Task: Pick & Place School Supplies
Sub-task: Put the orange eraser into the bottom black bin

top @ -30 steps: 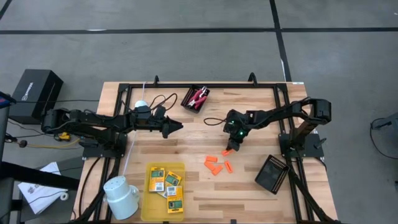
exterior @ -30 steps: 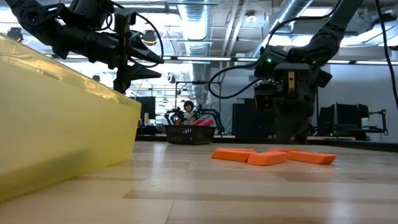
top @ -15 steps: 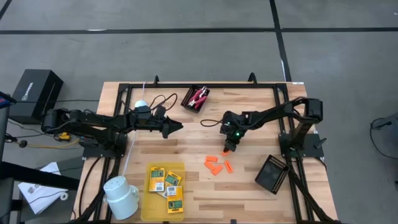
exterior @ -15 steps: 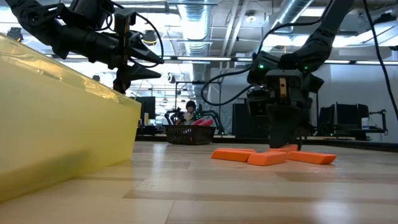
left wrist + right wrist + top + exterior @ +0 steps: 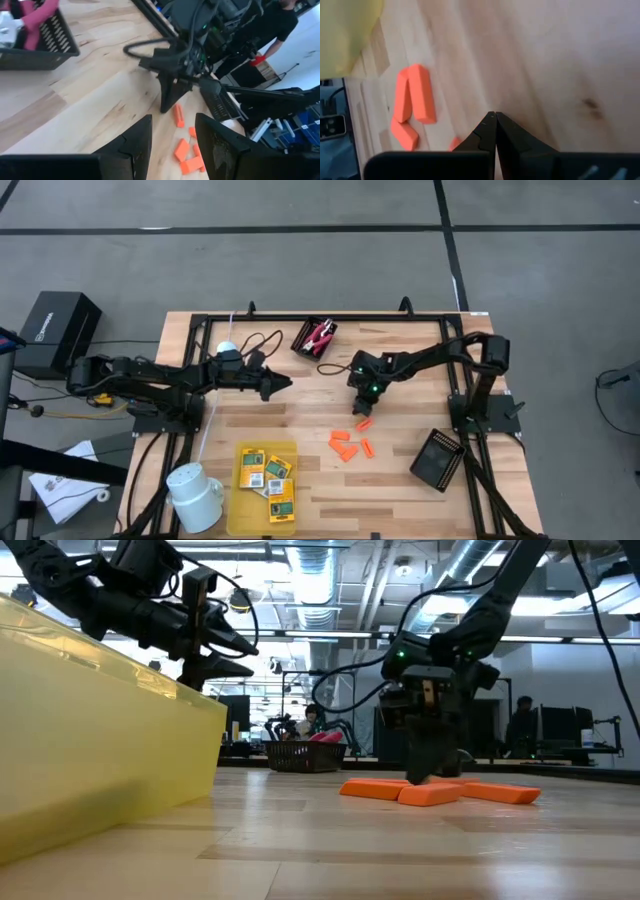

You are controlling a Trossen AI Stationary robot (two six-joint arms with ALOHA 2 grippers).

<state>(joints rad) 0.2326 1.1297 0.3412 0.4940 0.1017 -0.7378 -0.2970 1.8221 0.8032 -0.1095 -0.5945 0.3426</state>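
Several stubby orange pieces (image 5: pixel 348 444) lie flat on the wood in the middle of the table; one (image 5: pixel 365 423) lies apart, on their far side. My right gripper (image 5: pixel 358 410) is shut and slants down, its tip low over bare wood (image 5: pixel 493 116) just left of that single piece (image 5: pixel 178 115). My left gripper (image 5: pixel 285 385) hovers open and holds nothing, left of centre, pointing at the right gripper. Yellow-and-green packets (image 5: pixel 268 473) lie in a yellow tray (image 5: pixel 245 505). A pink-handled tool (image 5: pixel 320 335) lies in a black basket at the far edge. My right gripper's shut fingertips (image 5: pixel 166 110) stand right at the tabletop beside the single orange piece. Whether they touch the wood or the piece, I cannot tell.
A white mug (image 5: pixel 195 495) lies at the near left corner. A black mesh tray (image 5: pixel 438 460) sits at the near right. The yellow tray's wall (image 5: pixel 90 740) fills the left of the low view. Bare wood lies between the two grippers. A person stands in the room beyond.
My right gripper, still shut, has gone down and toward the table's left, from above the single orange piece to the bare wood beside it. The orange pieces lie as before.
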